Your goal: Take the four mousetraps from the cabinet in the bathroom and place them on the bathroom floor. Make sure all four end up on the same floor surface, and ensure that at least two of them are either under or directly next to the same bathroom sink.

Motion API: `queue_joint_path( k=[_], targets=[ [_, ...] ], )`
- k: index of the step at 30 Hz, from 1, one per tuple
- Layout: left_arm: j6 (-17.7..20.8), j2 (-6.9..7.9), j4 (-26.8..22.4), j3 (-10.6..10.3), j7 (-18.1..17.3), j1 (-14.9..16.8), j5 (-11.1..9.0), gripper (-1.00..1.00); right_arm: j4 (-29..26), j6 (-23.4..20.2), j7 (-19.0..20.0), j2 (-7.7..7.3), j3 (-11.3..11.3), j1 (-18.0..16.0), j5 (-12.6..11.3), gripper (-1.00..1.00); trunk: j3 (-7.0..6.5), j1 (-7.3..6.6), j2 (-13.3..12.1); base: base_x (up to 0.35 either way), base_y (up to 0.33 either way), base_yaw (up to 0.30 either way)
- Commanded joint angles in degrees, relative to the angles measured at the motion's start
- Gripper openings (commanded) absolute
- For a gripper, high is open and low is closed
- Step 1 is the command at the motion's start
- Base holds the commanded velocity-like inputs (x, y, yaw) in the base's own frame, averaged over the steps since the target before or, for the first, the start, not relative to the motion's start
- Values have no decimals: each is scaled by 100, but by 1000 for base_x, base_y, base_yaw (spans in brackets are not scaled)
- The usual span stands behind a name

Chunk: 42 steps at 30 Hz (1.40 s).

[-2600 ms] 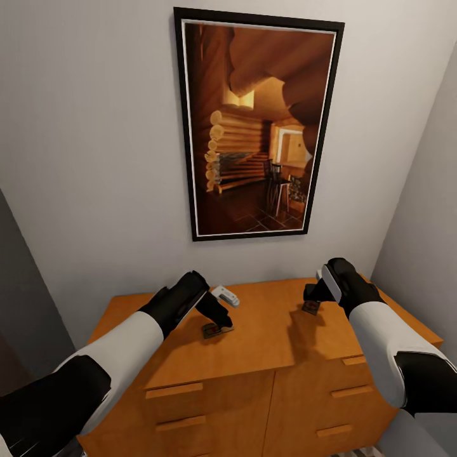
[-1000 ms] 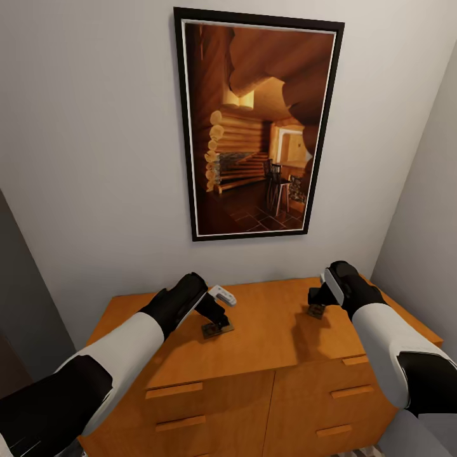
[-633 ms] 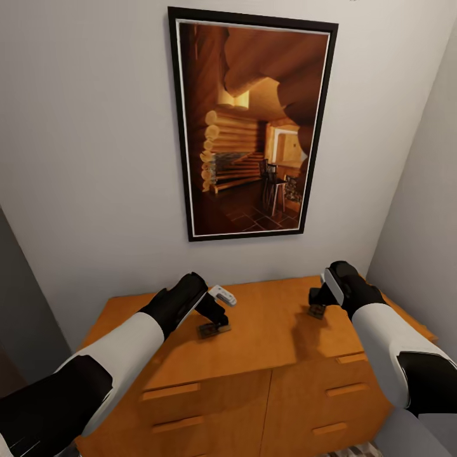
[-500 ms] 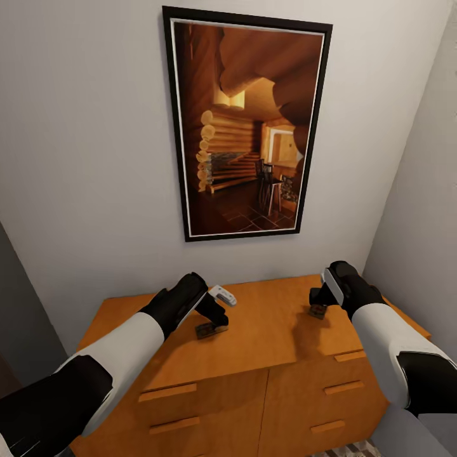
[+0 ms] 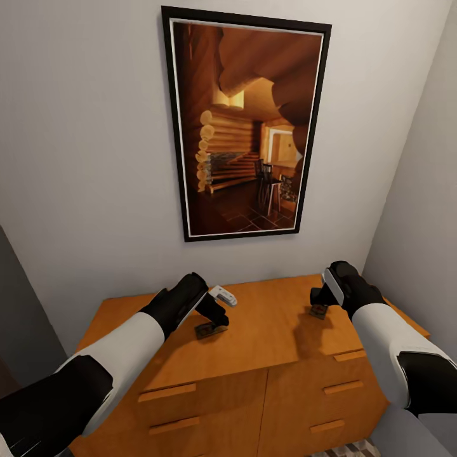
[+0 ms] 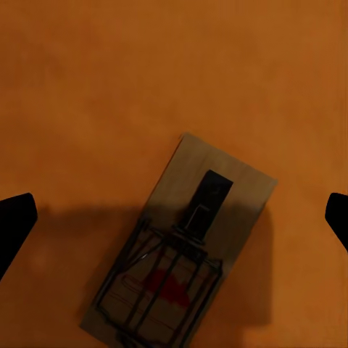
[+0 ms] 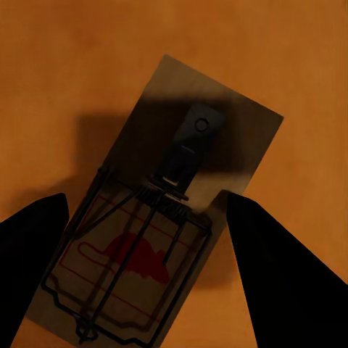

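Two traps lie flat on the cabinet [image 5: 266, 343] top, one [image 5: 210, 330] under the released left fingers [image 5: 219, 312], one [image 5: 317, 310] between the spread right fingers [image 5: 320, 297], while the view, the right gripper and its trap have crept sideways, though neither trap is lifted yet.

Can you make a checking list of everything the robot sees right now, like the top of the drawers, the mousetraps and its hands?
Surface: orange-brown cabinet top, drawers shut.
Job's things: two mousetraps lying flat on it, one under the left gripper, one under the right gripper.
Clutter: nothing seen.
Grippers: left gripper open, fingers wide of its trap; right gripper open, fingers flanking its trap.
Cables: nothing seen.
Surroundings: framed log-cabin picture on a pale wall.
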<state>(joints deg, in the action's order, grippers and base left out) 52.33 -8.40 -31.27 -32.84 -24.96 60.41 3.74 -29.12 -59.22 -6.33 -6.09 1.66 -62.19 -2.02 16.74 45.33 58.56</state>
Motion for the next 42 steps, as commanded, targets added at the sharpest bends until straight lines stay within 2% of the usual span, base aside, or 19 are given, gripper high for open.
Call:
queue_joint_path(
  k=[1,10,20,42],
  targets=[
    [13,1,29,-12,-45,6,35,100,-6,-20,-31,2,18,-4,-25,-100,8,1,5,0,0,0],
    [15,-44,242,-24,-75,7,-51,100,-6,-20,-26,2,18,-4,-26,-100,8,1,5,0,0,0],
    [14,-129,711,-21,-79,6,-76,100,-6,-20,-32,2,14,-4,-34,-100,8,1,5,0,0,0],
    [14,-110,764,-19,-79,6,-74,100,0,-20,-35,2,14,-4,-35,-100,8,1,5,0,0,0]
  ],
)
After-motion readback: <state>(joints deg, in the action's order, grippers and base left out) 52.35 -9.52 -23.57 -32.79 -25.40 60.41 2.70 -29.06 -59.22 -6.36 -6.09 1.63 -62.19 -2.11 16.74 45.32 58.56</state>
